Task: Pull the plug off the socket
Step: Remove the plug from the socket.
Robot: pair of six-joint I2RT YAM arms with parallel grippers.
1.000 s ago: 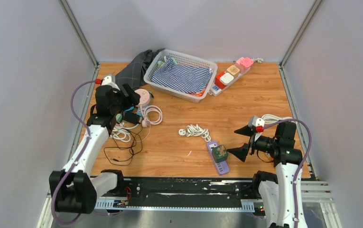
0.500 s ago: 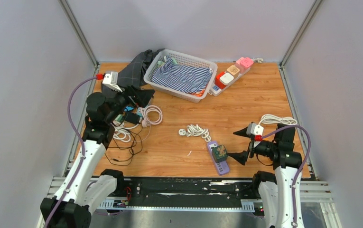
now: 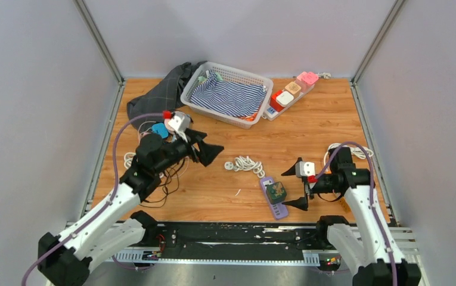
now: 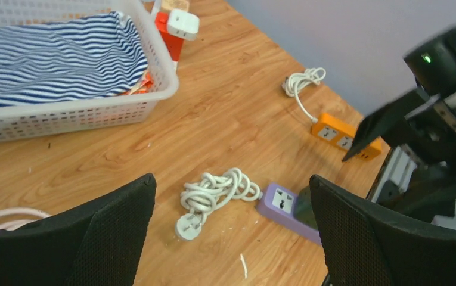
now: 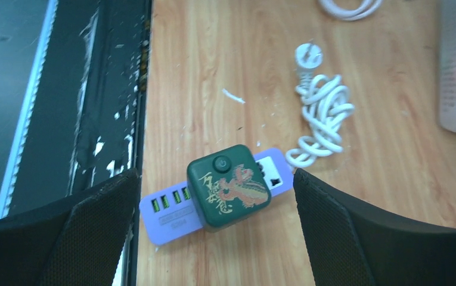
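Plug [image 5: 228, 185] sits in the purple power strip [image 5: 168, 215]. Right gripper [image 3: 291, 189] hangs just beside it, its two sides wide apart. Left gripper [image 3: 212, 146], also spread, holds nothing.

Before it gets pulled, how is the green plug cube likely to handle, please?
The green plug cube looks rigid and blocky, so probably an easy grip. The purple strip under it lies unheld and seems light; it may lift along.

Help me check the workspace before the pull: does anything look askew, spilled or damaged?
No clear damage. The purple power strip lies diagonally near the front edge of the table, a white scrap sits on the wood beside it, and the black front rail shows white scuffs.
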